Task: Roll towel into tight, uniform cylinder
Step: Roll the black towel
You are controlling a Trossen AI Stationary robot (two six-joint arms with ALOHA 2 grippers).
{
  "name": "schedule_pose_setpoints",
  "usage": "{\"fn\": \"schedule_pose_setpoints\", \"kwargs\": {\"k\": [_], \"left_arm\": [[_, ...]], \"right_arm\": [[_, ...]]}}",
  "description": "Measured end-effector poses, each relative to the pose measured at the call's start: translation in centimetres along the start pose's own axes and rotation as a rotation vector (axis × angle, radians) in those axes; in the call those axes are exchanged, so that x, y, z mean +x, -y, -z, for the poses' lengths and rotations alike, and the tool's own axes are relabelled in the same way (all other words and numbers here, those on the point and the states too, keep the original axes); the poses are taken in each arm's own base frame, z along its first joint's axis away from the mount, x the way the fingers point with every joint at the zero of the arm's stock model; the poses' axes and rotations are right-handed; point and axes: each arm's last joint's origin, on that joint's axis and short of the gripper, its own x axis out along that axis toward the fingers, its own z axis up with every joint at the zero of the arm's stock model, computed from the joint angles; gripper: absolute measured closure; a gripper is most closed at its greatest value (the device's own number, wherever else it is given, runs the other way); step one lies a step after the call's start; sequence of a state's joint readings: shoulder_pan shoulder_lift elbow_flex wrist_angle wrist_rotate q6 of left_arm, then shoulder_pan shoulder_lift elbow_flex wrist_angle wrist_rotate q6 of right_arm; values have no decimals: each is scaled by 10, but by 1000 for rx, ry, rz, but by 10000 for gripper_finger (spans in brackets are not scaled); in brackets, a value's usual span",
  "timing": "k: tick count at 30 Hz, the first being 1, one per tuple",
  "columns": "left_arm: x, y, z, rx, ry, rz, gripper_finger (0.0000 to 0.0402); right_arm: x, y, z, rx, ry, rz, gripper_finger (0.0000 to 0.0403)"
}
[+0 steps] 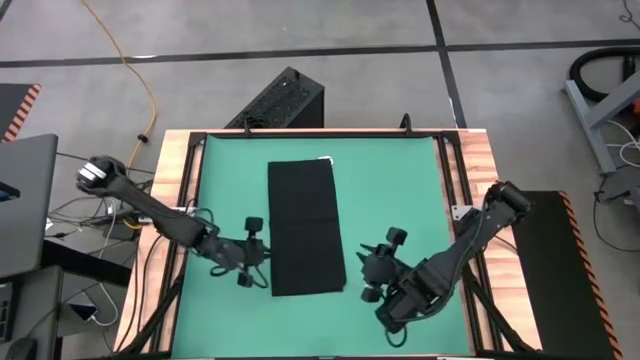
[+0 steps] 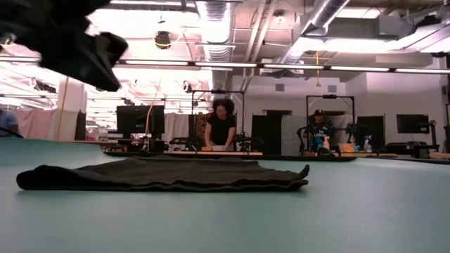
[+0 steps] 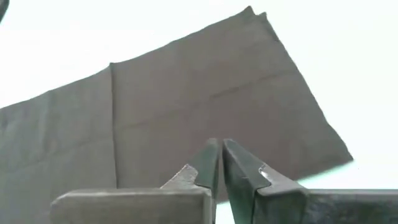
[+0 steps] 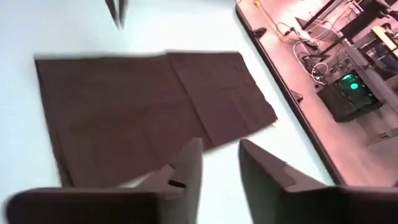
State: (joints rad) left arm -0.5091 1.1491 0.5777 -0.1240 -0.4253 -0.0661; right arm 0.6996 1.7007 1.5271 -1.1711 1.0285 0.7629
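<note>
Towel: a black cloth folded into a long flat rectangle, lying unrolled on the green mat that covers the table, a small white tag at its far edge. Left hand: just beside the towel's near left edge, above the mat, fingers pressed almost together, pinching nothing. Right hand: near the towel's near right corner but apart from it, fingers spread with a clear gap, empty. A black ribbed box stands on the floor beyond the table.
</note>
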Motion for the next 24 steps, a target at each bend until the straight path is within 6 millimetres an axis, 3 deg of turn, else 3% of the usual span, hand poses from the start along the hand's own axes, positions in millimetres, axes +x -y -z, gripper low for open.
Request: {"fn": "schedule_pose_setpoints", "kwargs": {"k": [3,7,11,14,19,24], "left_arm": [[-16,-2,-2,-26,29,19,364],[-46,-13,-15,-87,168,-35,331],[-87,-33,-35,-127,362,-103,314],[-106,-43,-30,-95,423,-128,312],[-96,-41,2,-116,352,-120,311],[-73,-30,17,-184,455,-57,311]], "right_arm": [[-4,19,28,-24,-20,51,211],[-24,62,57,172,141,91,159],[-39,88,68,256,263,39,146],[-40,105,75,213,269,34,145],[-27,123,101,157,274,89,144],[-14,134,146,344,383,98,144]]}}
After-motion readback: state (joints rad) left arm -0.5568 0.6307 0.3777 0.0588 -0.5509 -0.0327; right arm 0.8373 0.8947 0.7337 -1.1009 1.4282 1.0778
